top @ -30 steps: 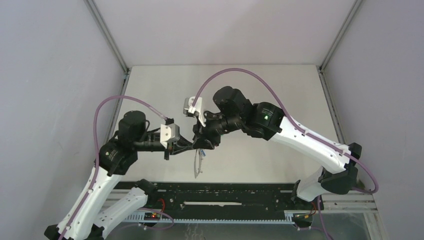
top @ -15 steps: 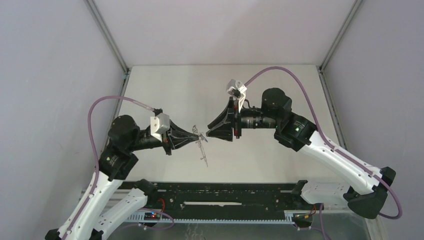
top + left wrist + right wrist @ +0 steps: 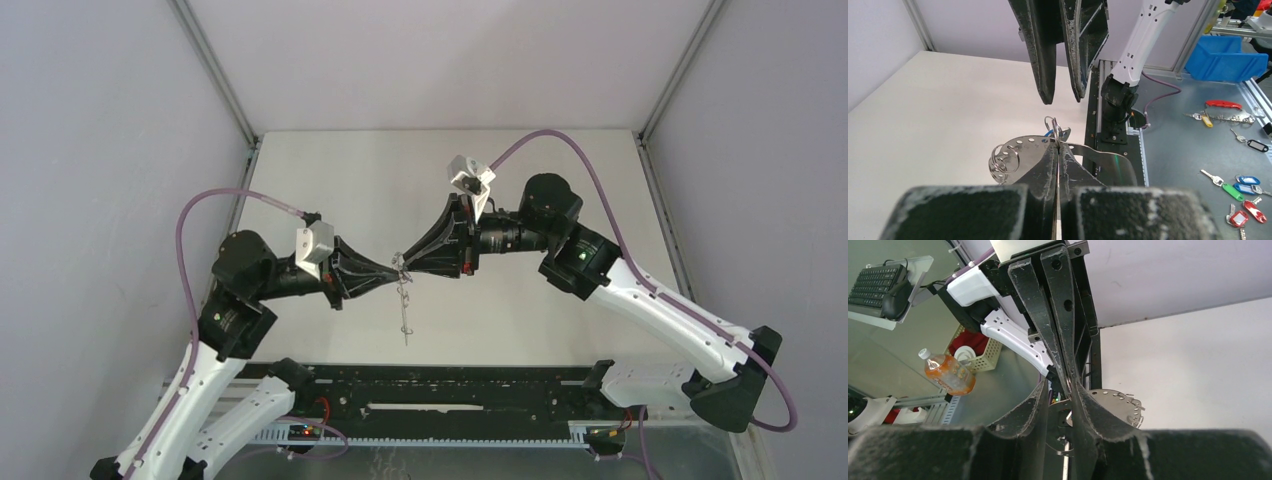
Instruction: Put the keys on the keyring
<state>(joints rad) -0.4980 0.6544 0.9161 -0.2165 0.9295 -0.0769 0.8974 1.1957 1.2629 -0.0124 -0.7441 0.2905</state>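
Note:
My left gripper (image 3: 392, 268) is shut on the rim of the keyring (image 3: 1020, 156), a grey-brown metal band with holes and small wire loops (image 3: 1003, 162). The gripper (image 3: 1058, 146) holds it in the air, and it hangs down edge-on in the top view (image 3: 404, 305). A sliver of blue (image 3: 1049, 133) shows behind the band where the jaws pinch it; I cannot tell whether it is the blue key. A green-tagged key lies on the bench. My right gripper (image 3: 410, 262) is open and faces the left one tip to tip, its fingers (image 3: 1045, 75) just above the ring. The band also shows past the right gripper (image 3: 1060, 389) on its right side (image 3: 1120, 407).
The black rail (image 3: 450, 385) runs along the table's near edge. Beyond the table, a grey bench holds several spare keys with coloured tags (image 3: 1233, 190) and a blue bin (image 3: 1228, 57). A bottle (image 3: 945, 372) and a basket stand off the table.
My right gripper has moved left until its tips nearly meet the left gripper's. The keyring has swung from a slant to hang straight down. The left arm has shifted slightly.

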